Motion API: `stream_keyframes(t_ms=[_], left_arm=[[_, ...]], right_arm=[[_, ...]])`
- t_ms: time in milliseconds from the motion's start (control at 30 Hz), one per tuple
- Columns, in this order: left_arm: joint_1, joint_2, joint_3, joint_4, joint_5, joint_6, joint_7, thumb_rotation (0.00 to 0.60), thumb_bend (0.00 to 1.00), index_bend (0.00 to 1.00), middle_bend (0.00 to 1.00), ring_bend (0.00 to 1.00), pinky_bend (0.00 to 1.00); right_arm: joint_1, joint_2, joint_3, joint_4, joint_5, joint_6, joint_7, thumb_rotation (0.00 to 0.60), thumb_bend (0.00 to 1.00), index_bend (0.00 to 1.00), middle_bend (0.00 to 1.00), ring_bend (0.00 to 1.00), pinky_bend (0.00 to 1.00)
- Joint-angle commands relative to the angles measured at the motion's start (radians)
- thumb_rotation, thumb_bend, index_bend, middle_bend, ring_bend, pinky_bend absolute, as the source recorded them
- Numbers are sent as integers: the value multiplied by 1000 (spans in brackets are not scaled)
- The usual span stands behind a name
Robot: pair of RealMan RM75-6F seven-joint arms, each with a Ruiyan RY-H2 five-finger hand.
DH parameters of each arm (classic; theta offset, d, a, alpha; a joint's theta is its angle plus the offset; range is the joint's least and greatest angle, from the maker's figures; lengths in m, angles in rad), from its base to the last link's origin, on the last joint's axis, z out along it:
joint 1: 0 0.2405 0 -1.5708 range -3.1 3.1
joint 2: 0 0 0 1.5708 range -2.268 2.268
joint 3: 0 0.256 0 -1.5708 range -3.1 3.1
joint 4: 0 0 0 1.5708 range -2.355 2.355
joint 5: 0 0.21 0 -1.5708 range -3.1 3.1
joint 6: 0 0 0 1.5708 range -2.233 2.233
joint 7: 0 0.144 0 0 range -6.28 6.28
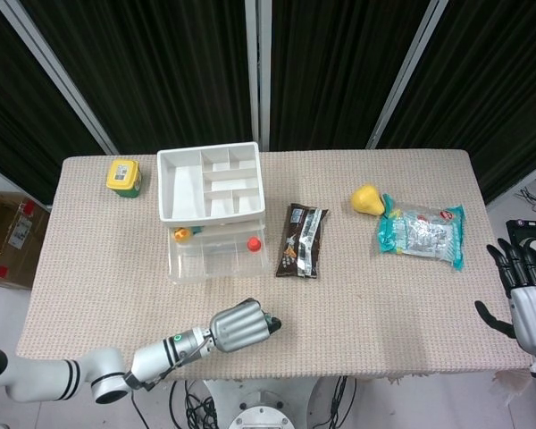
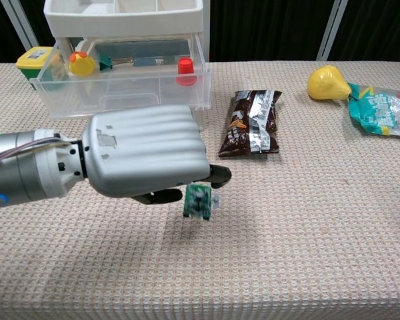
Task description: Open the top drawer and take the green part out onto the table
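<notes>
My left hand point(image 1: 241, 326) point(image 2: 143, 160) hovers low over the table near its front edge, in front of the drawer unit. It pinches the small green part point(image 2: 199, 201) under its fingertips, just above the cloth; the head view hides the part beneath the hand. The clear top drawer point(image 1: 216, 255) point(image 2: 127, 87) stands pulled out under the white divided tray point(image 1: 210, 183) point(image 2: 123, 10). Inside the drawer lie a yellow piece point(image 2: 81, 65), a red cap point(image 2: 185, 67) and a dark teal piece point(image 2: 107, 63). My right hand point(image 1: 527, 295) hangs open off the table's right edge, holding nothing.
A yellow jar point(image 1: 123, 176) point(image 2: 33, 61) stands left of the drawer unit. A brown snack packet point(image 1: 302, 239) point(image 2: 253, 122) lies at mid-table. A yellow pear point(image 1: 367, 199) point(image 2: 327, 83) and a teal packet point(image 1: 422, 231) point(image 2: 383, 110) lie at the right.
</notes>
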Motion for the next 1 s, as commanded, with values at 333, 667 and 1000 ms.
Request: stream_keyframes(t_ms=[333,667,1000], left_arm=[[87,80,-34,-93,35,265,-102,600,140,201,607,739,976],[300,375,-119,-185,-236,521,-415,600,34,200,349,363,453],[521,521,-48,-89,-511,496,-701,362,4,201,245,245,260]], right_arm=[[1,5,2,-10,-1,2,-8,600,179,0,0,0,0],[9,4,0,-7,-11,-8,1,600,180,0,0,0,0],[33,-3,-10,33,-30,-44,59,600,207,0,0,0,0]])
